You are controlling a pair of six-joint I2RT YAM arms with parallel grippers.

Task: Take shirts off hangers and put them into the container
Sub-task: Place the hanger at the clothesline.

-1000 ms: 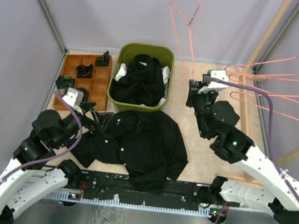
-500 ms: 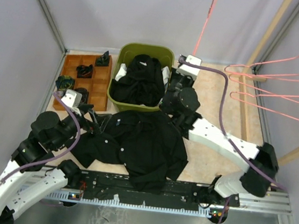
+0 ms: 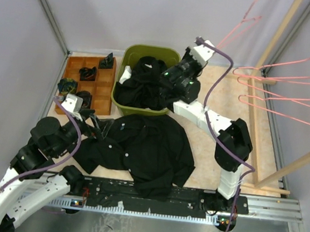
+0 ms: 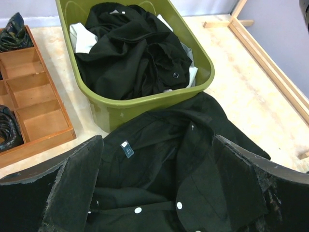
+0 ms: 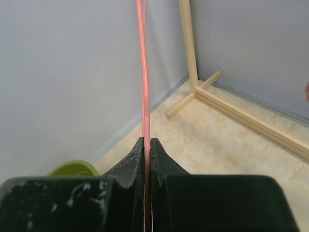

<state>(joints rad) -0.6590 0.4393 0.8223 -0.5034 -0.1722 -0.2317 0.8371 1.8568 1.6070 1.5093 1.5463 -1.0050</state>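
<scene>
Left wrist view, nearest first. The left gripper [image 4: 157, 140] stands with its fingers spread wide and nothing between them. It hangs well above the black shirt [image 3: 145, 148], which lies loose and crumpled on the table. The collar, with its small label, sits directly below the gap between the fingers, and the buttoned front runs toward the arm's base.

Straight ahead of the fingers, with the shirt's far edge against its near wall, stands the container [image 4: 145, 99]. Its long axis runs away from the gripper, and dark and white shirts [image 4: 130, 53] already lie heaped inside. To the gripper's left is the wooden tray [image 4: 34, 121].

Farther off, the right gripper [image 5: 146, 142] is raised beyond the container's far right corner. Its fingers are pressed together on the thin wire of a pink hanger [image 5: 143, 72], which rises straight out of the pinch.

Judged from this layout, the left arm is the nearer to the loose shirt. A short carry forward over the rim would place it in the container.
</scene>
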